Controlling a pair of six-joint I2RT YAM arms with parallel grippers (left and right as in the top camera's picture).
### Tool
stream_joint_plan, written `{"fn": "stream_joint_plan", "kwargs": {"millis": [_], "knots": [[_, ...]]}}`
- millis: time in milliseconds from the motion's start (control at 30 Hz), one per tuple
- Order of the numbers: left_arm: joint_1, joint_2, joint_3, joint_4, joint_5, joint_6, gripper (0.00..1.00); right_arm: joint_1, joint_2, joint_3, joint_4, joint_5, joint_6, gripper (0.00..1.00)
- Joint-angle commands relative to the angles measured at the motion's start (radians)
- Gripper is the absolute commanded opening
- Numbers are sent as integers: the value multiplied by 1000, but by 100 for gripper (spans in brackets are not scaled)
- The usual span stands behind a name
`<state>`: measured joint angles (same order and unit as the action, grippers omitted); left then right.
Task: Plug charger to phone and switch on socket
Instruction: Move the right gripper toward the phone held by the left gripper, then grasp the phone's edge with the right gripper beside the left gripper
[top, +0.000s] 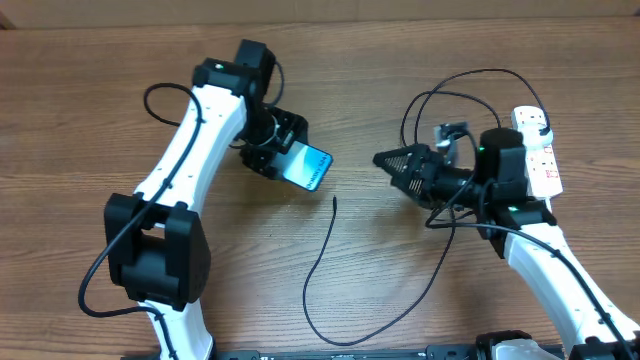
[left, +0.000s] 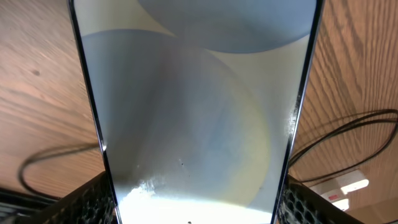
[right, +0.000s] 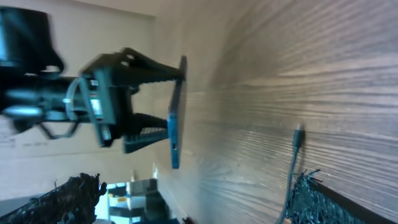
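Observation:
My left gripper (top: 287, 158) is shut on the phone (top: 310, 167) and holds it tilted above the table, lit screen up. In the left wrist view the phone (left: 196, 106) fills the frame, clamped between the fingers (left: 87, 202) at its edges. The right wrist view shows the phone (right: 176, 115) edge on. My right gripper (top: 388, 160) stands open and empty to the right of the phone, pointing at it. The charger cable (top: 318, 262) lies on the table with its connector tip (top: 335, 200) free below the phone; that tip (right: 298, 132) shows near my right finger (right: 314, 199). The socket (top: 540, 150) lies at the far right.
Loops of black cable (top: 450, 90) rise behind the right arm toward the socket. The wooden table (top: 90, 70) lies under everything. A corner of the white power strip (left: 345, 186) and a cable (left: 348, 127) show past the phone.

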<state>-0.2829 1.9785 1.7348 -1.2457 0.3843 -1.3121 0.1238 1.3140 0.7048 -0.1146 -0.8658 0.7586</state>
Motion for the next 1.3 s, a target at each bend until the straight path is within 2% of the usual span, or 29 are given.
{"fn": "stream_joint_plan", "kwargs": {"millis": [0,367,900,1100,1267], "knots": [[-41,-41,2,5,5,-143,4,53,5,28,-7,99,8,100],[-114,-41,2,84,64,-197,4,179,5,28,31,198,11,100],[-184,-41,2,108,161,-204,4,203,13,27,22,264,-3,100],[-208,-41,2,125,166,-204,4,203,22,27,11,270,-4,91],[-219,-41,2,129,158,-216,4,203,22,27,8,287,-5,80]]}}
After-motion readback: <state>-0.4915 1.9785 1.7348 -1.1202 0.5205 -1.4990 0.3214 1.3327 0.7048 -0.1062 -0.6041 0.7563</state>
